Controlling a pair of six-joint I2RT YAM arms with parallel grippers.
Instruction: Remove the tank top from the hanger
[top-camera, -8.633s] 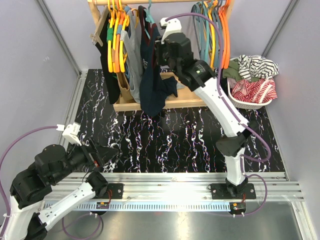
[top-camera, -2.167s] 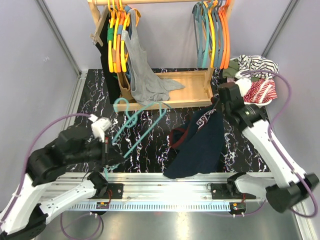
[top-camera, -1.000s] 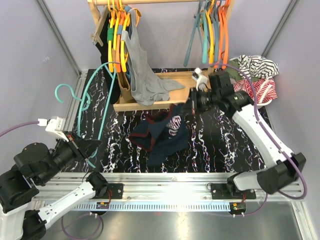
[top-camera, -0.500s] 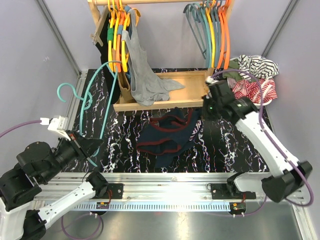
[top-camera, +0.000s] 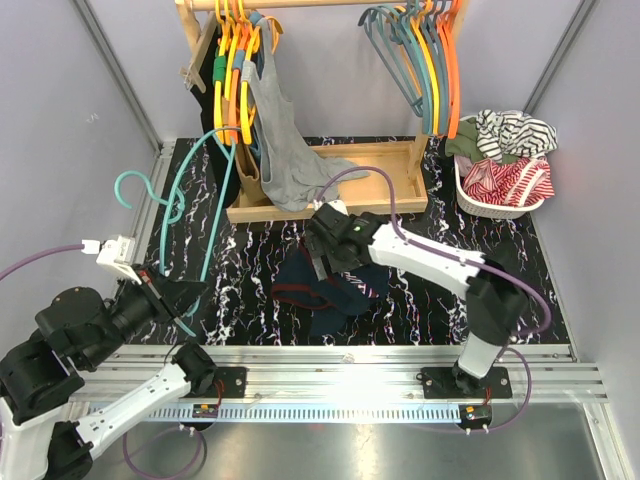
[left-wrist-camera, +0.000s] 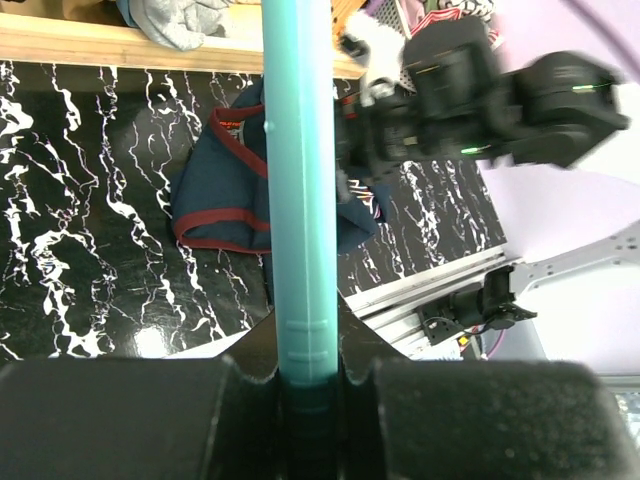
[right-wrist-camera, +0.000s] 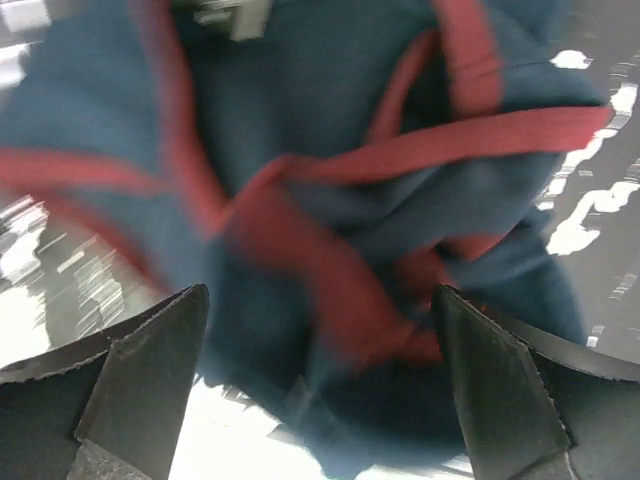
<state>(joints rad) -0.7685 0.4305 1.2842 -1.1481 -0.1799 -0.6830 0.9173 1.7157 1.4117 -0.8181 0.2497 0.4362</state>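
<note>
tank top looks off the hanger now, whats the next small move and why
Likely lower the right gripper onto the tank top and pinch a fold: its jaws are open right above the crumpled garment, which lies free on the table, while the left gripper holds the bare teal hanger clear of it.

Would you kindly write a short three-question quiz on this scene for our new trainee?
1. Fill in: the navy, red-trimmed fabric tank top lies crumpled on the black marbled ____.
2. The left gripper clamps: A) the teal plastic hanger; B) the tank top; C) nothing.
3. True or false: the right gripper is shut on the tank top.
Key: 1 table; 2 A; 3 false.
</note>
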